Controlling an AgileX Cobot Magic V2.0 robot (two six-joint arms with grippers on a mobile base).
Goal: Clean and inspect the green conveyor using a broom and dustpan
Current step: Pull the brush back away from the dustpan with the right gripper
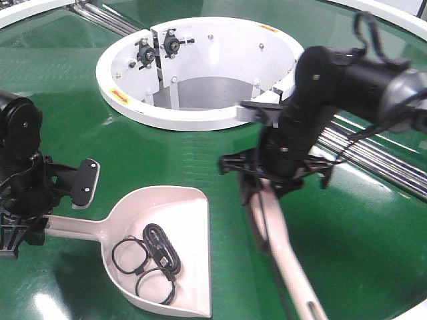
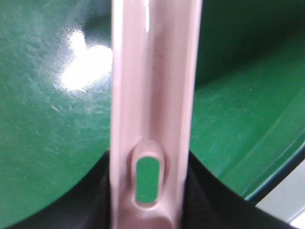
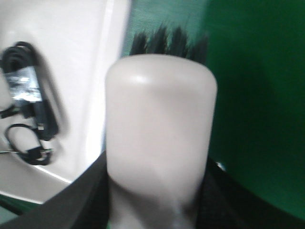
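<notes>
Both tools gripped on glossy dark-green conveyor belt (image 1: pixel 360 233), open belt ahead and right.
Left gripper (image 1: pixel 27 223) pinches pale pink plastic dustpan (image 1: pixel 167 207) by its handle. Right gripper (image 1: pixel 267 177) clamps pale pink hand broom (image 1: pixel 288 257) just beside the pan's open edge. Coiled black cable (image 1: pixel 157 257) lies in the pan. White ring hub (image 1: pixel 193 120) behind, steel rollers (image 1: pixel 373 157) right. Only the right wrist view shows the bristles clearly.

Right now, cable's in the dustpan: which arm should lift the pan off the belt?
Left. The left end effector straddles the dustpan handle, with the black cable inside. The right end effector is occupied by the broom, beside the pan's open edge.
</notes>
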